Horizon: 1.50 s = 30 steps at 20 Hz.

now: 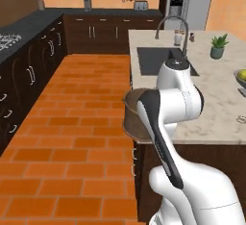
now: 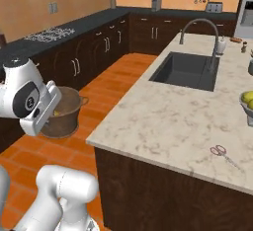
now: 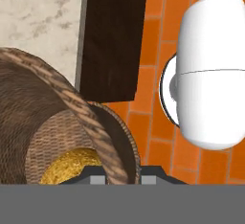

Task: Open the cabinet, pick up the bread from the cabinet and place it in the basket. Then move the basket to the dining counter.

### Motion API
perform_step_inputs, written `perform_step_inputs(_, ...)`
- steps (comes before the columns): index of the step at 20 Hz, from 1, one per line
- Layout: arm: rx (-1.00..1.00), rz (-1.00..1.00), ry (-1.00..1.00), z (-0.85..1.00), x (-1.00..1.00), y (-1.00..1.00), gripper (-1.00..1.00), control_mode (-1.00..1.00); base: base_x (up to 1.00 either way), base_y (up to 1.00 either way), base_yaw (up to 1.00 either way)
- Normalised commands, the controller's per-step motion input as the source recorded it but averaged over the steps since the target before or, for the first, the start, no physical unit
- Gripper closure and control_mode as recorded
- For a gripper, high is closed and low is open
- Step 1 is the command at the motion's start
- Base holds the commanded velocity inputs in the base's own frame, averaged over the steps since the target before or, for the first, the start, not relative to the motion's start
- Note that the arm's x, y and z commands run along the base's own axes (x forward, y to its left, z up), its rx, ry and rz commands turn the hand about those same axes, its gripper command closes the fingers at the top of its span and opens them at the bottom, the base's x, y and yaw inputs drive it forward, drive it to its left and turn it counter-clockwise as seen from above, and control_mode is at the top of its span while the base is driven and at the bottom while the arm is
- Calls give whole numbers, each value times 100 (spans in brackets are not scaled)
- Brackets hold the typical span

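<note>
Nearest: white glossy arm, dark at the joints, holding the basket (image 2: 63, 112) off the orange brick floor (image 1: 81, 123), just beside the near corner of the counter (image 2: 163, 121). Basket: round, tapering, rough brown weave, small loop handles on the sides at the rim. The hand view looks straight down into it: golden, crumbly bread (image 3: 72, 165) lies at the bottom, a yellow sliver of which also shows past the arm in the right base view. Gripper (image 3: 120, 176): its tips sit either side of the basket's rim, apparently clamped on it, though the contact itself is hidden at the frame edge. Counter: pale speckled stone top on a dark wood base. Scissors (image 2: 223, 154) lie near its front edge, seen from the right. Further on, an inset dark sink (image 2: 187, 70) with a curved steel faucet (image 2: 200, 32). The left base view adds a small potted plant (image 1: 218, 46). Farthest: dark drawers (image 1: 29, 70) under a black worktop, with a hob (image 2: 48, 34).
</note>
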Motion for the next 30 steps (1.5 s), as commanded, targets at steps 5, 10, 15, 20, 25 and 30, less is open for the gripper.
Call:
perform_step_inputs(5,0,0,0,0,0,0,100,100,17,-78,0)
perform_step_inputs(10,0,0,0,0,0,0,100,100,28,-50,-6)
perform_step_inputs(15,0,0,0,0,0,0,100,100,9,-2,-4)
perform_step_inputs(20,0,0,0,0,0,0,100,100,21,0,0)
perform_step_inputs(25,0,0,0,0,0,0,100,100,31,0,0)
perform_step_inputs(30,0,0,0,0,0,0,100,100,26,2,0)
